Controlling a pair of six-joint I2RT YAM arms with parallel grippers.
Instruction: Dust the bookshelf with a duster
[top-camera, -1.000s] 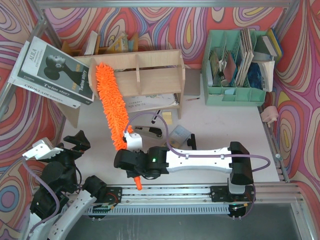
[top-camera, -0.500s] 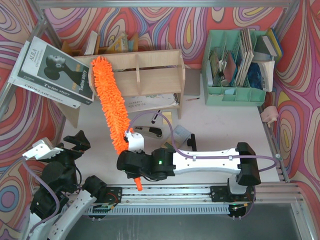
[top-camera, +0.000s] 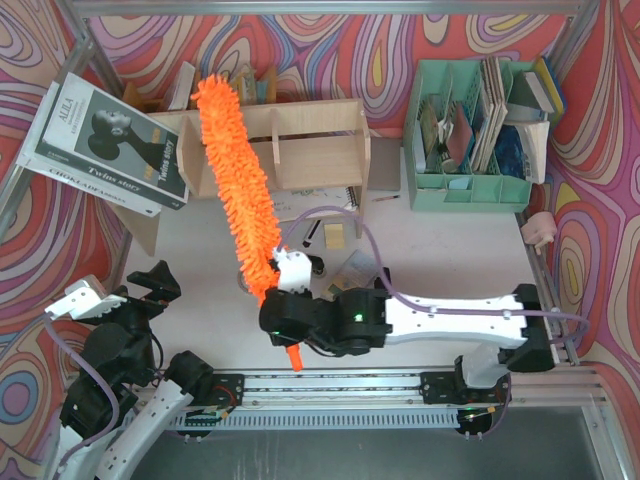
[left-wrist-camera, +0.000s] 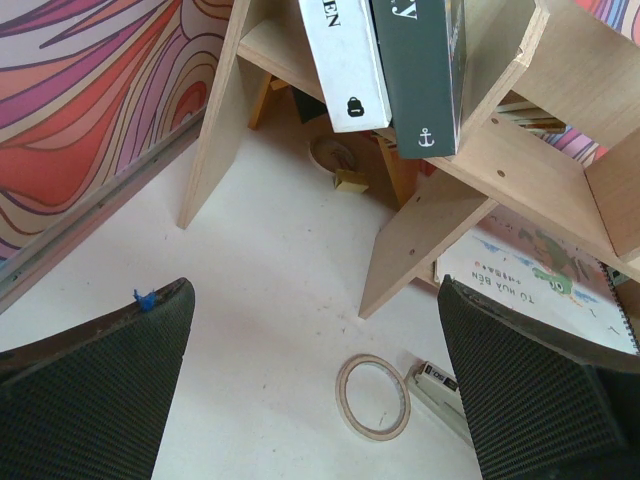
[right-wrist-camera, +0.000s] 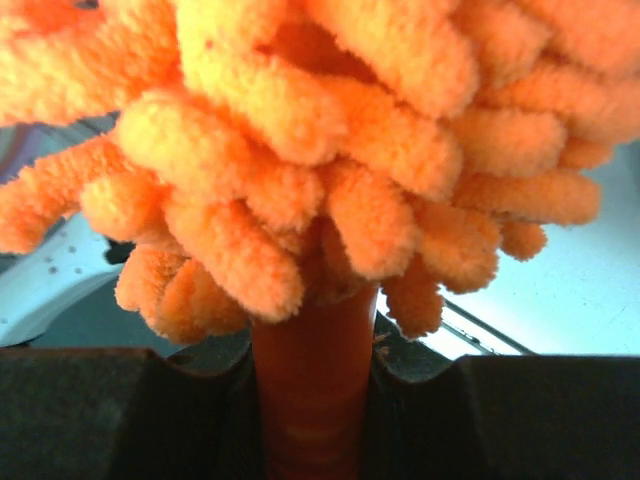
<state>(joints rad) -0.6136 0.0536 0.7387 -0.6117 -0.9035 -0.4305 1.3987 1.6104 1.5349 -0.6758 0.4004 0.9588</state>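
The orange fluffy duster (top-camera: 238, 185) runs from my right gripper (top-camera: 284, 300) up and to the left; its tip lies over the back edge of the light plywood bookshelf (top-camera: 315, 118). The right gripper is shut on the duster's orange handle (right-wrist-camera: 312, 390), with the fluffy head (right-wrist-camera: 330, 130) filling the right wrist view. The handle's end (top-camera: 293, 358) sticks out below the wrist. My left gripper (top-camera: 150, 285) is open and empty at the near left, apart from the shelf. The left wrist view shows the shelf's legs (left-wrist-camera: 425, 240) and books (left-wrist-camera: 380, 60) on it.
A large book (top-camera: 105, 145) leans on the shelf's left end. A mint-green organiser (top-camera: 475, 135) stands at the back right. A tape ring (left-wrist-camera: 372, 396), a stapler (left-wrist-camera: 440, 388) and a spiral notebook (left-wrist-camera: 545, 285) lie on the table by the shelf.
My right arm has moved right and forward with the duster; the duster's tip has moved from the shelf's back left corner a little further back, over the back edge. The left arm has not moved.
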